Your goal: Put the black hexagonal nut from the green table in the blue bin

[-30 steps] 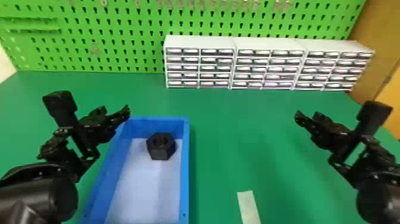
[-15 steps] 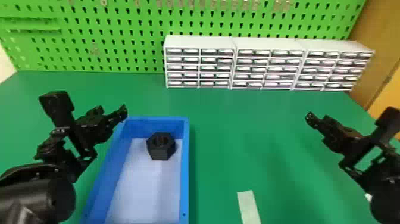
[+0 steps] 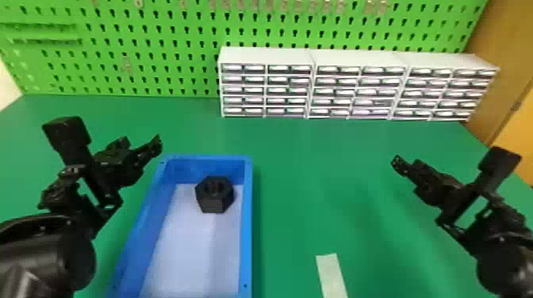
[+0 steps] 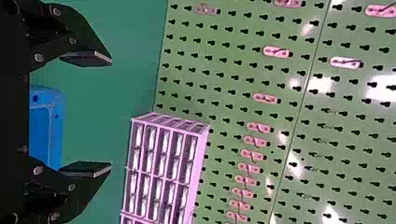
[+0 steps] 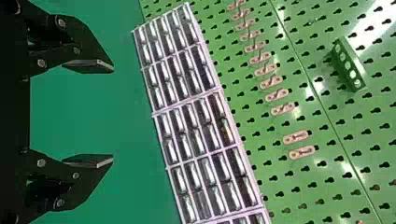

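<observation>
Evidently finished: left gripper and right gripper empty, black hexagonal nut in the blue bin.
Both grippers gape wide; in the head view the left gripper sits near, at ten o'clock from the nut, the right gripper well apart at three. The nut rests on the bin's floor, towards its one o'clock corner. Placing looks complete, with nothing left to carry.

Workshop — green pegboard, drawers
</observation>
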